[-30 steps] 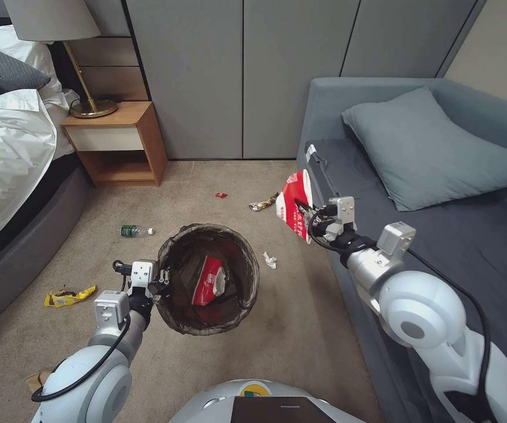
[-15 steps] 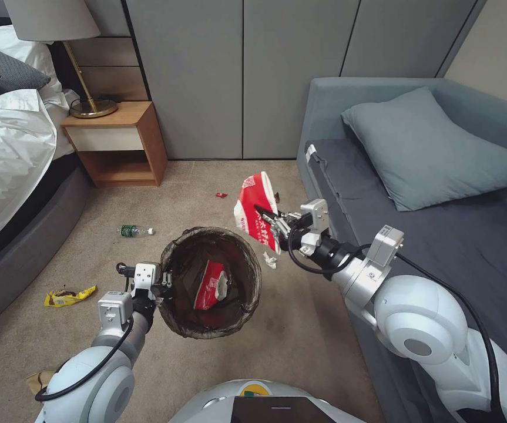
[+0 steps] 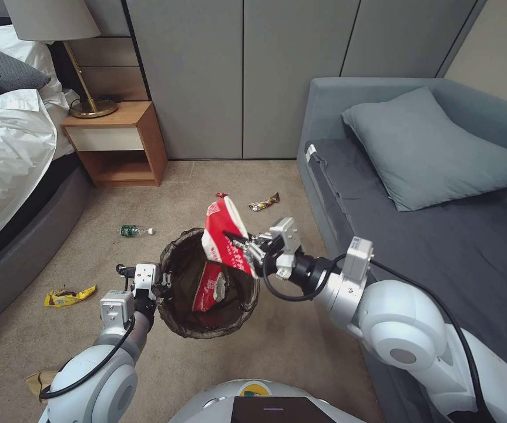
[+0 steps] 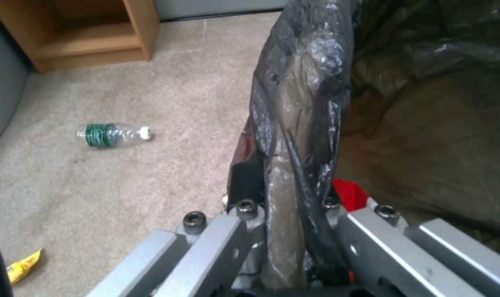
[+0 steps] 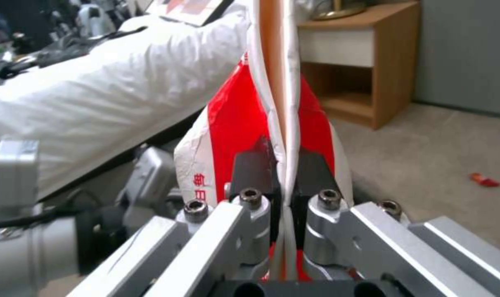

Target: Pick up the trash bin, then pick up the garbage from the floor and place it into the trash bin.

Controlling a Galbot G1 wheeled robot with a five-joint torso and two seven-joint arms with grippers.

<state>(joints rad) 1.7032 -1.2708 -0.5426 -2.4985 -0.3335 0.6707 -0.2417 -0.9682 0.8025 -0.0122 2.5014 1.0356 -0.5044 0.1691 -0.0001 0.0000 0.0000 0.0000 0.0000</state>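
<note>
High head view (wrist close-ups)

The trash bin (image 3: 208, 284) is held off the carpet by the left tool (image 3: 160, 284), which is clamped on the rim at the bin's left side. A dark bag liner is seen inside, with one red-and-white packet (image 3: 209, 286) already lying in it. A second red-and-white snack packet (image 3: 225, 235) is pinched by the right tool (image 3: 242, 244) and hangs over the bin's far rim. Left on the floor: a green-labelled bottle (image 3: 134, 231), a yellow wrapper (image 3: 68, 295), a small red scrap (image 3: 221, 195), a striped wrapper (image 3: 264, 202) near the sofa (image 3: 441, 235) and a brown paper piece (image 3: 37, 382) beside the left arm.
</note>
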